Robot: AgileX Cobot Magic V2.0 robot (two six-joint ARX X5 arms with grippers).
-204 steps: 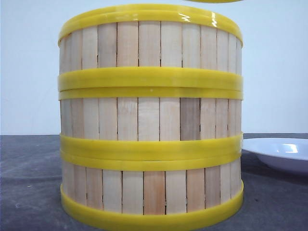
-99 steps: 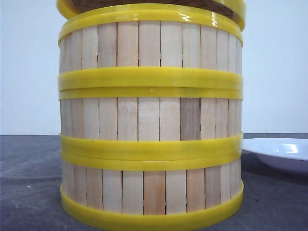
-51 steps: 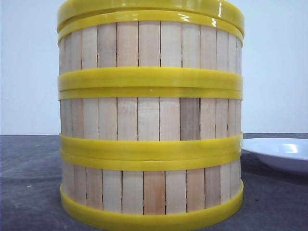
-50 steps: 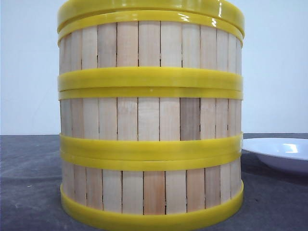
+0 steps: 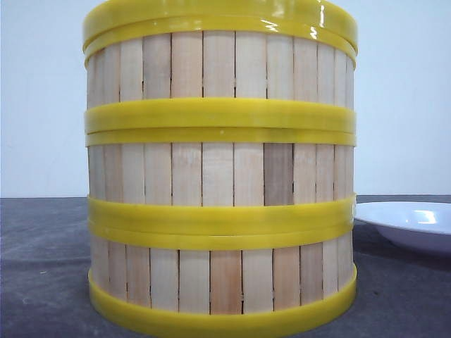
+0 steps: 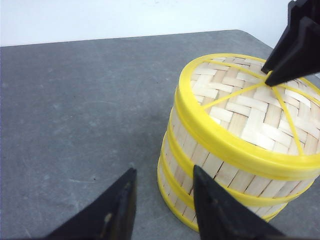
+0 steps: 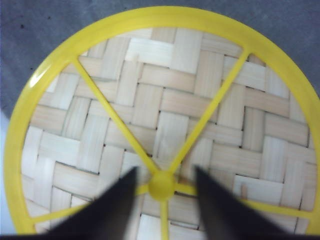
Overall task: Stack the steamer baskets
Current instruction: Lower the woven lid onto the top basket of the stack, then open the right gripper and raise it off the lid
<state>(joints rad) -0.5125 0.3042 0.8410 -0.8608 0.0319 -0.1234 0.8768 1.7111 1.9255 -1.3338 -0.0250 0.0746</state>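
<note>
Steamer baskets (image 5: 220,176) stand stacked three high on the grey table (image 6: 75,110), the woven lid (image 7: 165,125) seated on top. Right gripper (image 7: 162,187) straddles the knob (image 7: 161,185), jaws parted, so lifting away seems next; left gripper (image 6: 160,200) waits unclenched beside the stack.

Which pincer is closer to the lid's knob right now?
Right. The right pincer sits open directly over the lid, fingers either side of the knob. The left pincer is off beside the stack, open, held up no lower than the lid.
</note>
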